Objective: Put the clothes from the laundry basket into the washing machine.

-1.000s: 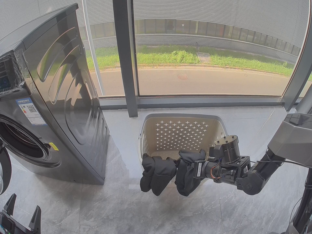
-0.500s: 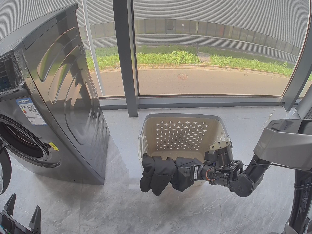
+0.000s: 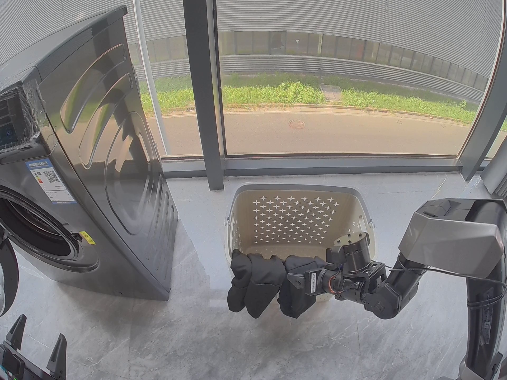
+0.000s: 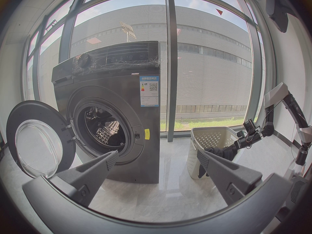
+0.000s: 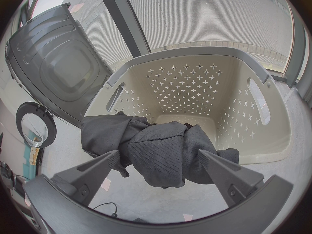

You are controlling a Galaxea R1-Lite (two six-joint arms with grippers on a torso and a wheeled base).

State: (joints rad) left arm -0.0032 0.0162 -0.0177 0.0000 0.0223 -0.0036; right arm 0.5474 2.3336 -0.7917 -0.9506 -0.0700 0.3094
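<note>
Pale marbled floor point(image 3: 174, 339) runs up to a tall window point(image 3: 338, 91) with a dark upright post; beyond the glass lie a road and a strip of grass. On the robot's left stands the grey washing machine point(image 3: 90, 149). Its round door point(image 4: 35, 143) is swung fully open to one side, and the steel drum point(image 4: 105, 130) shows through the opening. To the machine's right, close under the window sill, sits the cream laundry basket point(image 3: 296, 190), its walls pierced with star-shaped holes.

The clothes point(image 3: 256, 283), dark grey and bunched into two lumps, lie draped over the basket's near rim. A small part rests inside and most hangs down the outer front wall toward the floor, well apart from the washing machine.

The right arm point(image 3: 385, 291) comes in low from the robot's right, across the basket's near right corner, and points at the right-hand lump. The right jaws stand wide, with both fingers point(image 5: 94, 174) spread far apart in the right wrist view. The bunched clothes sit between the fingertips and just beyond them, right at the tips. Whether the cloth touches either finger cannot be told.

The left jaws are also wide, their fingers point(image 4: 87, 174) parted and held well above the floor on the robot's left. They face the washing machine's open front, well apart from the clothes and the basket.
</note>
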